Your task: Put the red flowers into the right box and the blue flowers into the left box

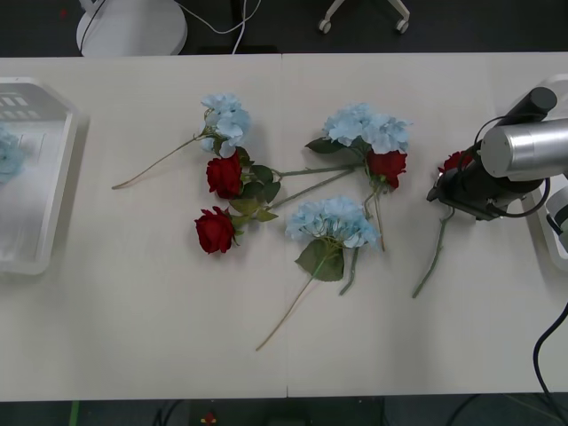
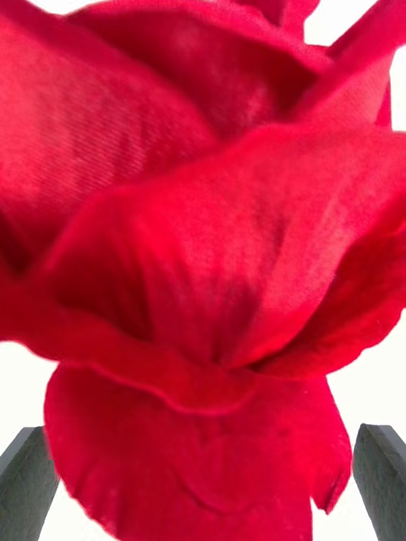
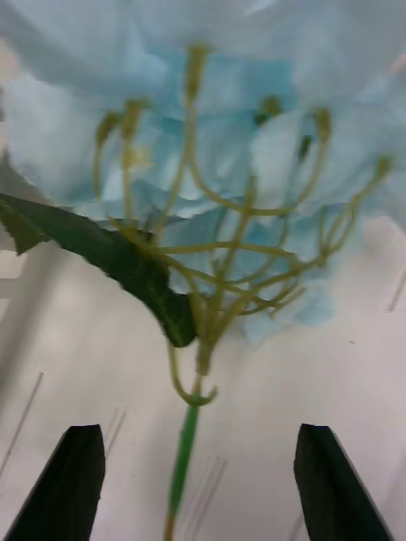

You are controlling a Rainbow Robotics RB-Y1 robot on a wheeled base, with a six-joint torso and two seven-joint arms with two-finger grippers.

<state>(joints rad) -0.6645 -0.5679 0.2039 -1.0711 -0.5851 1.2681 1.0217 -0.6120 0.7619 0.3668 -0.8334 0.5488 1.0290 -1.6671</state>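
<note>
Red rose (image 2: 203,279) sits btwn the wide-open jaws of the right gripper (image 2: 203,482) at the surface's right side by the right box (image 1: 557,232), left gripper (image 3: 199,482) jaws wide too w/ a blue flower (image 3: 220,169) stem btwn them over the left box (image 1: 44,191), other flowers mid-surface.

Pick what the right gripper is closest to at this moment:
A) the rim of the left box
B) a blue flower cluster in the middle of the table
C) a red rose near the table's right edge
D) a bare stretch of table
C: in the front view the right gripper sits over a red rose near the table's right edge, and the right wrist view shows red petals between its open fingers.
</note>
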